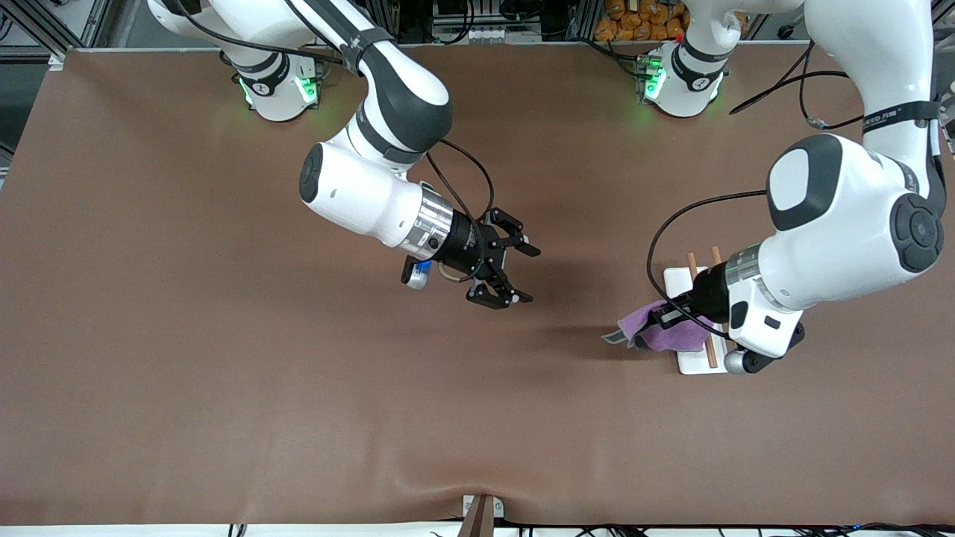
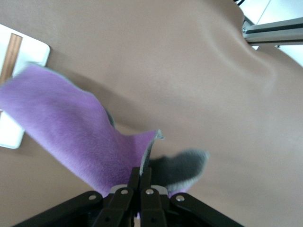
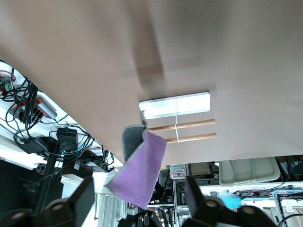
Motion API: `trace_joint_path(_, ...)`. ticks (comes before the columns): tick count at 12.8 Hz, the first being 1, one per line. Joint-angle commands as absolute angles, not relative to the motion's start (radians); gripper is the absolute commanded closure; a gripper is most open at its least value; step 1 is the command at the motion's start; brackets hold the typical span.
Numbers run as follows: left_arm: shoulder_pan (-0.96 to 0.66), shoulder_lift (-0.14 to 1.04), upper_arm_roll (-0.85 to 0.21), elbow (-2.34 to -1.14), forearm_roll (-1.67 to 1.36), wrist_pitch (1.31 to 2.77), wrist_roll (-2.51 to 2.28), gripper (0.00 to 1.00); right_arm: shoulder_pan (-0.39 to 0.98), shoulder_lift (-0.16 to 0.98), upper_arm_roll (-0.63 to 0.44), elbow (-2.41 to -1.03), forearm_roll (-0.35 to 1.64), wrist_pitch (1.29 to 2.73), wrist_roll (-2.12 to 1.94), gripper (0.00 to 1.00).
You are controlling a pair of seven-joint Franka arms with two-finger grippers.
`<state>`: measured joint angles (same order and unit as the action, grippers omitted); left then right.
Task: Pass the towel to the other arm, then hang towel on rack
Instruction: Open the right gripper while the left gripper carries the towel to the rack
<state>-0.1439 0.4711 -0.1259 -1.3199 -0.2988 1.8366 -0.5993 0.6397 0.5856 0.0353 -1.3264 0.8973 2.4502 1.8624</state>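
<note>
The towel (image 1: pixel 664 330), purple with a dark grey underside, hangs from my left gripper (image 1: pixel 662 316), which is shut on one edge of it. The towel hangs over the end of the rack (image 1: pixel 697 321) that is nearer the middle of the table. The rack has a white base and two brown rods, partly hidden by the left arm. In the left wrist view the towel (image 2: pixel 80 132) spreads from my shut left gripper (image 2: pixel 140 176). My right gripper (image 1: pixel 515 272) is open and empty over the middle of the table. The right wrist view shows the towel (image 3: pixel 142 165) and the rack (image 3: pixel 180 118).
The brown table cover (image 1: pixel 224 373) lies flat around both arms. A small clamp (image 1: pixel 481 514) sits at the table edge nearest the front camera. Shelving and cables show off the table in the right wrist view.
</note>
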Motion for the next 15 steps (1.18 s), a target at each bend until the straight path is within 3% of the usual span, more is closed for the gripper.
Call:
trace_joint_path(1, -0.123, 0.465, -0.13, -1.342, -0.198, 1.758, -0.482, 1.0, 0.588, 0.555, 0.04, -1.321, 0.896, 2.35, 1.867, 0.0)
trace_joint_path(7, -0.058, 0.479, -0.132, -1.414, -0.092, 1.75, -0.407, 1.0, 0.451, 0.497, 0.041, -1.319, 0.822, 2.079, 1.841, 0.0)
trace_joint_path(15, 0.052, 0.476, -0.13, -1.414, -0.044, 1.684, -0.201, 1.0, 0.211, 0.433, 0.038, -1.319, 0.805, 1.662, 1.499, 0.0)
